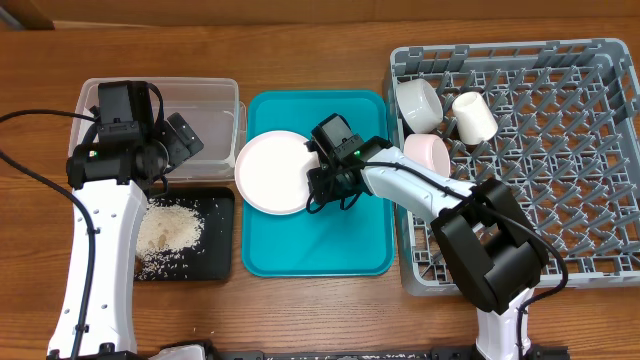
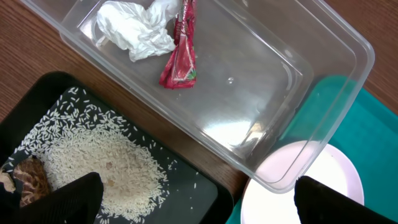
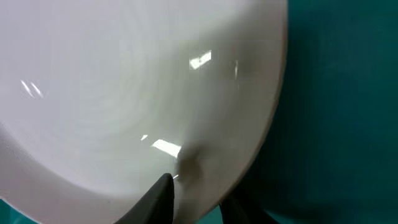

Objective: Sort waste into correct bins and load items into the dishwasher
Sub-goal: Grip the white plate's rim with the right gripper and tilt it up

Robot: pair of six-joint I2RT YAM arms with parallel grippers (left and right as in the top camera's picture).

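The pale pink-white plate (image 1: 268, 172) lies on the left part of the teal tray, overhanging its edge. My right gripper (image 1: 325, 168) is part open around the plate's right rim, with one finger on top and one under it in the right wrist view (image 3: 199, 202). My left gripper (image 2: 202, 202) is open and empty, hovering over the near part of the clear tub. The clear tub (image 2: 323, 68) holds the white tissue (image 2: 134, 31) and the red wrapper (image 2: 180, 59). Rice grains (image 2: 106, 165) and brown crumbs (image 2: 28, 177) lie in the black tray.
The grey dish rack (image 1: 560, 170) stands at the right with a white bowl (image 1: 418, 103), a white cup (image 1: 475, 115) and a pinkish cup (image 1: 428, 152) near its left edge. The teal tray (image 1: 320, 240) lies between the bins and the rack.
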